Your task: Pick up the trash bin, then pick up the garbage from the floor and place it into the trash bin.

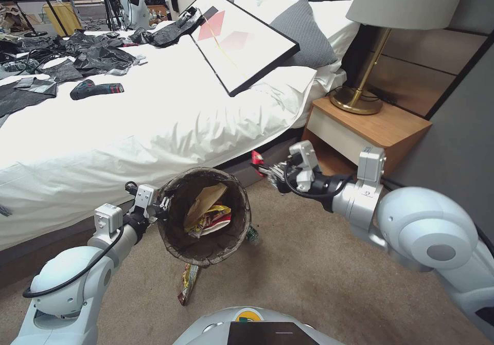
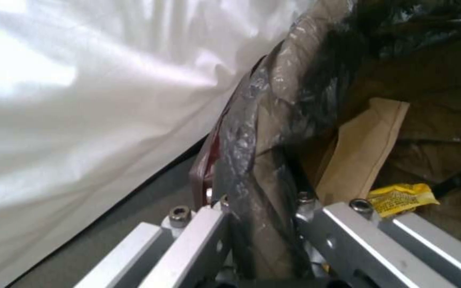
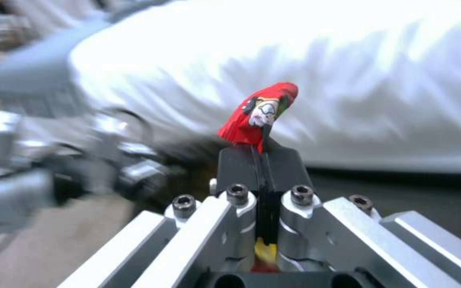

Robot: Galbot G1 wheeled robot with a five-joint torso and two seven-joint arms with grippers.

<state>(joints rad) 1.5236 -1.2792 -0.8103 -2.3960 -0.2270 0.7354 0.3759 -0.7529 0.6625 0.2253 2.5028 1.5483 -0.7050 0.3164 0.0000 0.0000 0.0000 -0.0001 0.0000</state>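
My left gripper (image 1: 163,204) clamps the bag-lined round dark trash bin (image 1: 206,216) aloft; right gripper (image 1: 265,171) pinches a red wrapper (image 3: 260,112) just beside its rim. Releasing early would drop it onto the carpet.

The carpet (image 1: 309,273) bore a snack wrapper (image 1: 188,283) near the bed (image 1: 154,129). On the bed lay a framed picture (image 1: 242,41), a grey pillow (image 1: 303,31), black bags (image 1: 98,54) and a drill (image 1: 95,89).
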